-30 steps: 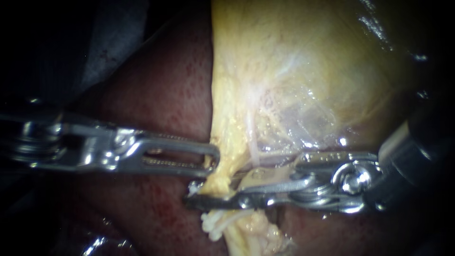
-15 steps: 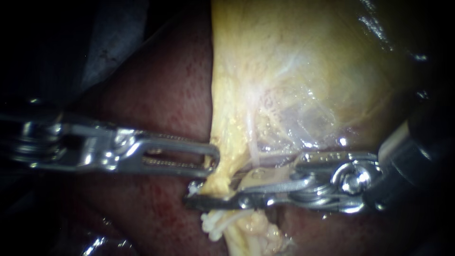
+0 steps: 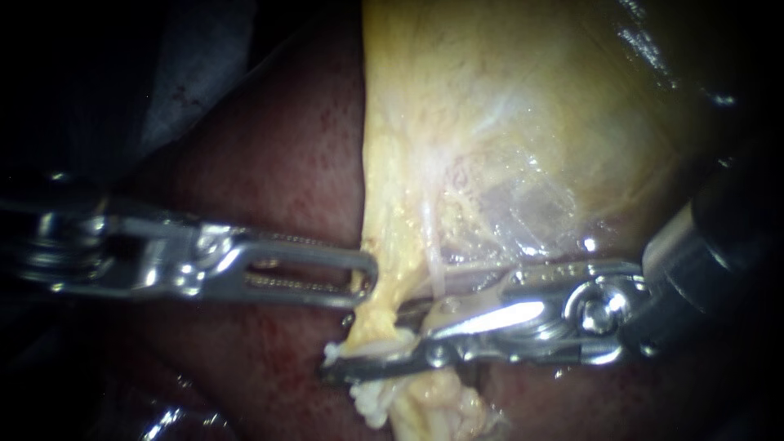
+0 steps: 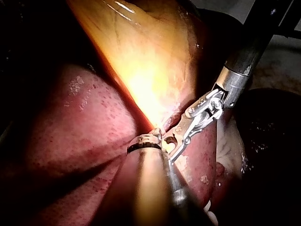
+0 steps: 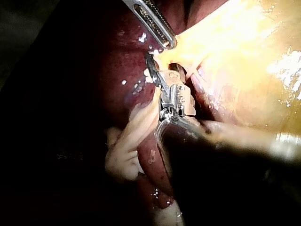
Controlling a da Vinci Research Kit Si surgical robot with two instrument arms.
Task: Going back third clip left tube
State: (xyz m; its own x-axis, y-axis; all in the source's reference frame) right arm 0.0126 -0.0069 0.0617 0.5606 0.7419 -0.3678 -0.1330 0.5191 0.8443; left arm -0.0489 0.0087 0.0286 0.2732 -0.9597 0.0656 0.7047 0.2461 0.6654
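my left instrument (image 3: 367, 276), a long slotted pair of bright metal jaws, is coming in over the dark red, speckled liver (image 3: 278, 163), and its jaws are lying closed together on the edge of the yellowish stalk of tissue (image 3: 377, 314) that is narrowing down from the broad yellow-tan gallbladder (image 3: 531, 106). my right instrument (image 3: 363, 343), with shorter hinged metal jaws, is reaching in from the other side; its jaws are standing open, a clear gap showing between them, and the stalk is passing through that gap just under the tips of the left jaws. a thin pale tube (image 3: 437, 273) is running down the gallbladder wall, above the right instrument's upper jaw. small white knobbly bits (image 3: 365, 400) are sitting just beneath the lower jaw and beside its tip, on the stalk; i cannot tell whether they are clips or fat.
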